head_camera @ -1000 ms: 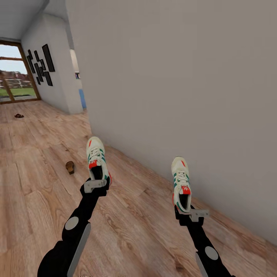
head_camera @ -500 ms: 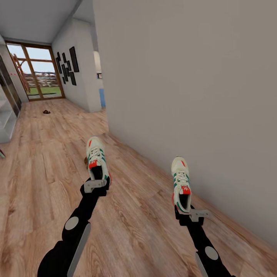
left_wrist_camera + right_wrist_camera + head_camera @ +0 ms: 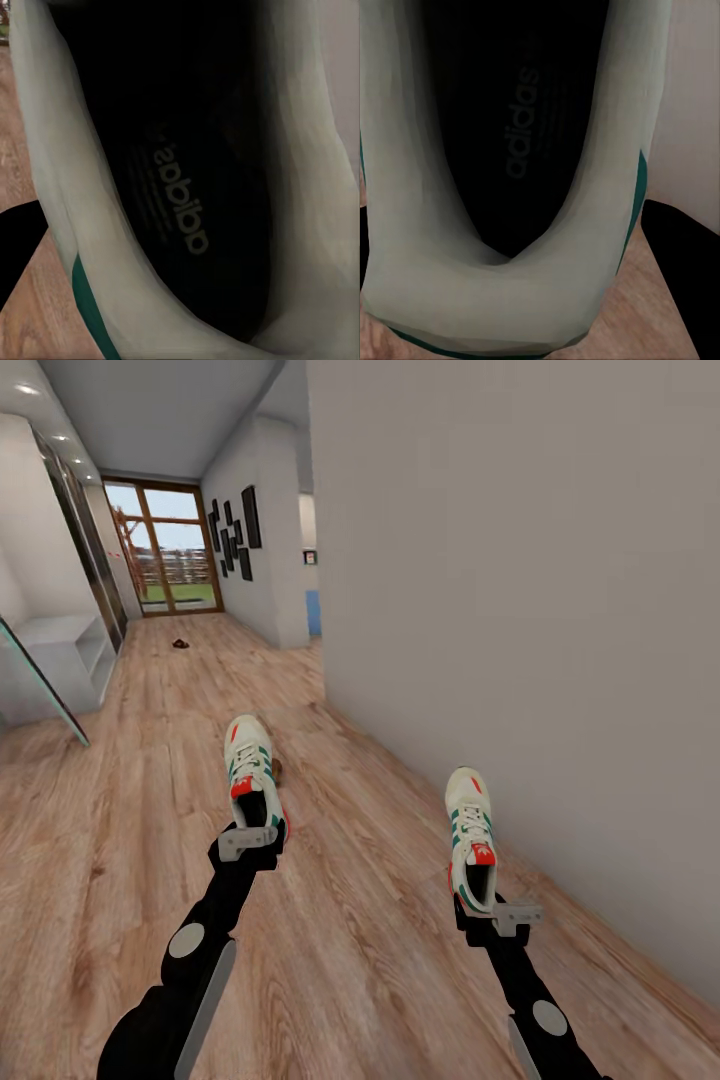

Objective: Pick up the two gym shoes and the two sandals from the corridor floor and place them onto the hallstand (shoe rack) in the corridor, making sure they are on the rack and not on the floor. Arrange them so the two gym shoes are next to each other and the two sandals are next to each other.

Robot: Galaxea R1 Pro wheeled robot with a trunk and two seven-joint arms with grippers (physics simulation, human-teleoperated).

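head view: left gripper (image 3: pixel 248 844) holds one gym shoe (image 3: pixel 250 773) by the heel, right gripper (image 3: pixel 497 912) the other (image 3: pixel 471 837)
room: open floor (image 3: pixel 130 810) leftward, wall (image 3: pixel 520 610) close on the right
wrist views: dark shoe insides (image 3: pixel 180 187)

We read "adidas" printed in grey on the dark insole of the gym shoe (image 3: pixel 187 187) in the left wrist view, the letters appearing inverted from this angle. The same word "adidas" stands on the dark insole of the other gym shoe (image 3: pixel 521 127) in the right wrist view, running lengthwise along the footbed. We find no other legible text.
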